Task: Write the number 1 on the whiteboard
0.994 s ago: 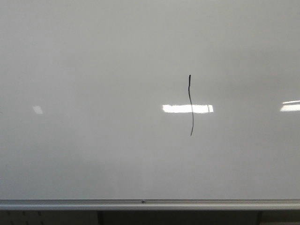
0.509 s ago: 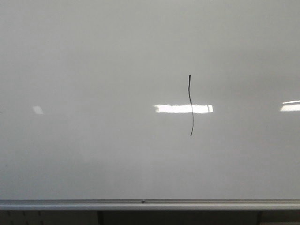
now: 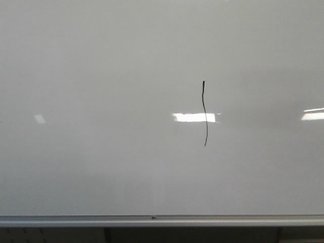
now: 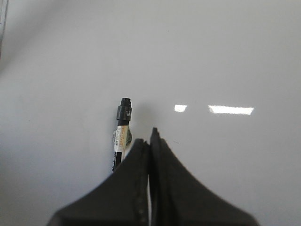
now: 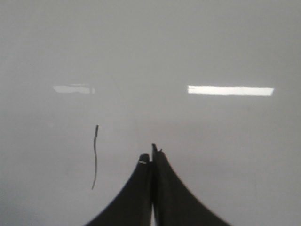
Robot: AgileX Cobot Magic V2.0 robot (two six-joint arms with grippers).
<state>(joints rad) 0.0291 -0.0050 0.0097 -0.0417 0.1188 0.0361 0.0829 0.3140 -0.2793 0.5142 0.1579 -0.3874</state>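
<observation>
Filling nearly the whole front view, the whiteboard [image 3: 101, 76] is a glossy pale grey surface with a silver rail [image 3: 162, 219] along its lower edge. The number 1 [image 3: 204, 114], a thin, slightly wavy black vertical stroke, sits right of the board's centre, crossing a bright rectangular light reflection [image 3: 195, 117]. No arm appears in the front view. In the right wrist view, the right gripper [image 5: 153, 155] has its dark fingers pressed together, holding nothing visible; the stroke lies just beside them on the board, apart from the fingertips. In the left wrist view, the left gripper [image 4: 150, 139] also has its fingers together, with a black marker [image 4: 121, 136] beside them, partly hidden behind one finger; whether it is gripped cannot be told.
</observation>
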